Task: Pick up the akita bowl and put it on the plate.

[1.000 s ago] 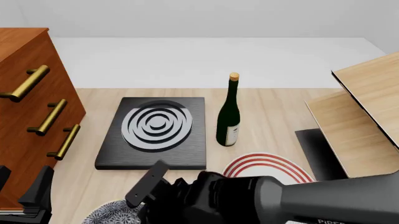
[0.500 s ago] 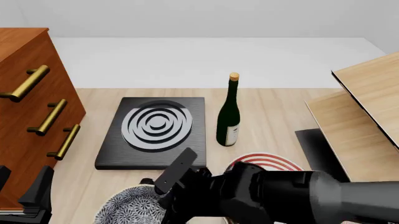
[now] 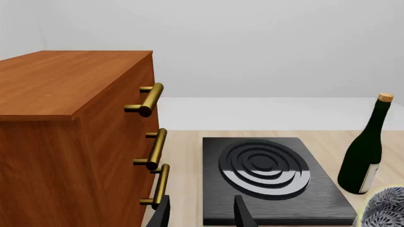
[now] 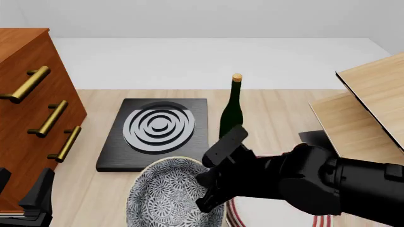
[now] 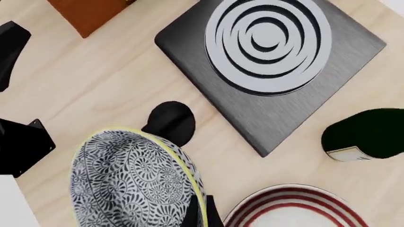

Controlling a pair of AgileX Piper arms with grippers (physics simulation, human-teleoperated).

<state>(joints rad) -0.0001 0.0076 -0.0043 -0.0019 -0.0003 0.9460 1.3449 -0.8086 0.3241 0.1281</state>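
Observation:
The akita bowl (image 4: 167,196), blue-grey floral with a pale yellow rim, hangs tilted above the table near the front. My right gripper (image 4: 209,198) is shut on its right rim; the wrist view shows the rim of the akita bowl (image 5: 132,177) pinched between the right gripper's (image 5: 199,215) fingers. The white, red-ringed plate (image 4: 239,213) lies just to the bowl's right, mostly hidden under the right arm. The wrist view shows more of the plate (image 5: 290,208). My left gripper (image 3: 200,217) stands open and empty at the front left, beside the cabinet.
A black slab with grey rings (image 4: 158,132) lies behind the bowl, with a dark wine bottle (image 4: 232,118) to its right. A wooden cabinet with brass handles (image 4: 31,109) fills the left side. Wooden boards (image 4: 366,123) stand at the right. A small black knob (image 5: 169,120) sits on the table.
The right gripper has lifted the bowl off the table and carried it up and to the right, toward the plate. The left arm has not moved.

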